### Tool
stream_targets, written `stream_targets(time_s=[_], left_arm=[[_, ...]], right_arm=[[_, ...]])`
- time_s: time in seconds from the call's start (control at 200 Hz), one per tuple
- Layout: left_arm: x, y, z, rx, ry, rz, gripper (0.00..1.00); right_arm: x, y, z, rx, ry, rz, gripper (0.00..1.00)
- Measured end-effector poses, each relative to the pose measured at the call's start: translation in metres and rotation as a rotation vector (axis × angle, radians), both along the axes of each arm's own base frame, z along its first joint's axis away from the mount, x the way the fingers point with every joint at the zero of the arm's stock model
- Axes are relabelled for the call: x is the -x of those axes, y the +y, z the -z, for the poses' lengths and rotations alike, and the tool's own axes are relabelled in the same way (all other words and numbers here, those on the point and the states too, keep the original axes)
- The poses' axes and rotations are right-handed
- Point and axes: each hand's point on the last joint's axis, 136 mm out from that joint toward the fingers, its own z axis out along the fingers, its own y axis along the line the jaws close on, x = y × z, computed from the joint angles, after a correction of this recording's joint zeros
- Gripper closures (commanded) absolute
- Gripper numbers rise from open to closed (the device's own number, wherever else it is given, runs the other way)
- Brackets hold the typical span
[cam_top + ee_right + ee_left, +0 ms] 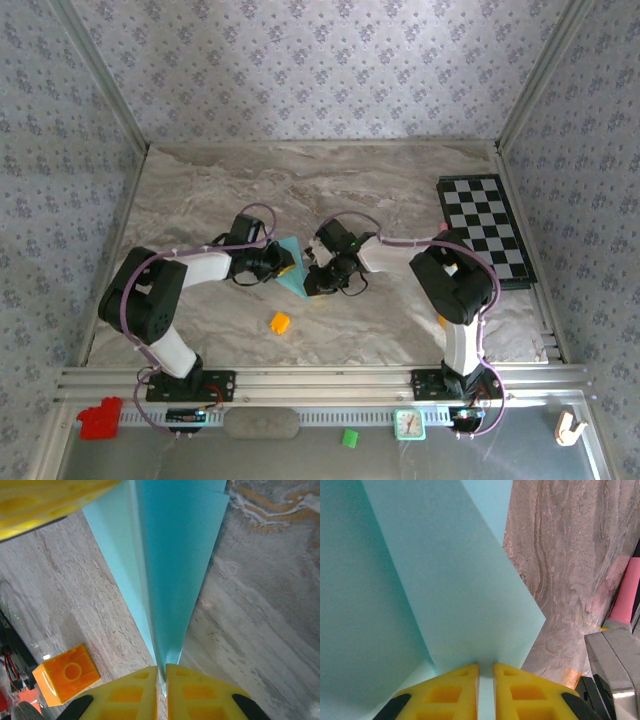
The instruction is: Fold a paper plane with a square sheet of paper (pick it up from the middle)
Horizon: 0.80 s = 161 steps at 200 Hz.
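Teal paper [460, 580], creased, tight in closed left hand [486, 666] and closed right hand [161, 668].

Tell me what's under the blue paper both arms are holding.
Below the folded teal paper, the right wrist view shows marbled tabletop, with an orange cube resting off to one side. The patch of table directly beneath the paper is covered.

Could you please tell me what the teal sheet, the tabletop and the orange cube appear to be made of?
Teal sheet: thin matte paper, judging by its sharp, straight creases.
Tabletop: looks like a marble-patterned laminate or printed covering, with grey-brown veining and a slight sheen; real stone cannot be excluded.
Orange cube: probably moulded plastic, smooth and slightly glossy, with a round mark on one face.
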Motion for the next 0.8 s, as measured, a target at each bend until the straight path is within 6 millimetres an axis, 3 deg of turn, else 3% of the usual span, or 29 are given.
stream_targets(time_s=[0.805], left_arm=[[0.0000,-0.0001,0.0000,0.000,0.000,0.001,0.84]], right_arm=[[-0.0003,0.0017,0.0067,0.038,0.011,-0.028,0.93]])
